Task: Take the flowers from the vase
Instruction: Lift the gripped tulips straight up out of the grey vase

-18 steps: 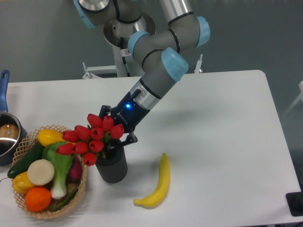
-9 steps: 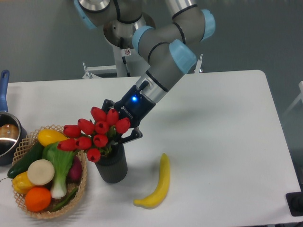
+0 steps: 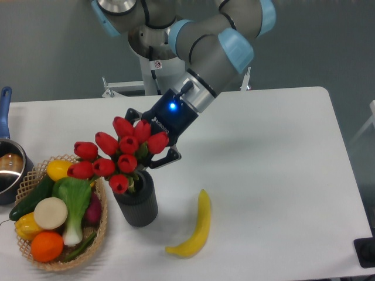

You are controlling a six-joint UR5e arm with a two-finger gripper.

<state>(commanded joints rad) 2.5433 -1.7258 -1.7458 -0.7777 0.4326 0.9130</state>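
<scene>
White table [image 3: 275, 152] bears vase [image 3: 136, 202], flowers [image 3: 117, 153], grey wall behind.

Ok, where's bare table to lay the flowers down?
The table right of the banana is bare out to the far edge; so is the strip behind the gripper. Left is crowded: vase, basket, pot.

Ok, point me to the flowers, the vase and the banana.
flowers [image 3: 120, 153]: fixed camera, a red bud mid-bunch.
vase [image 3: 139, 206]: fixed camera, its ribbed front wall.
banana [image 3: 198, 226]: fixed camera, the middle of its curve.
</scene>
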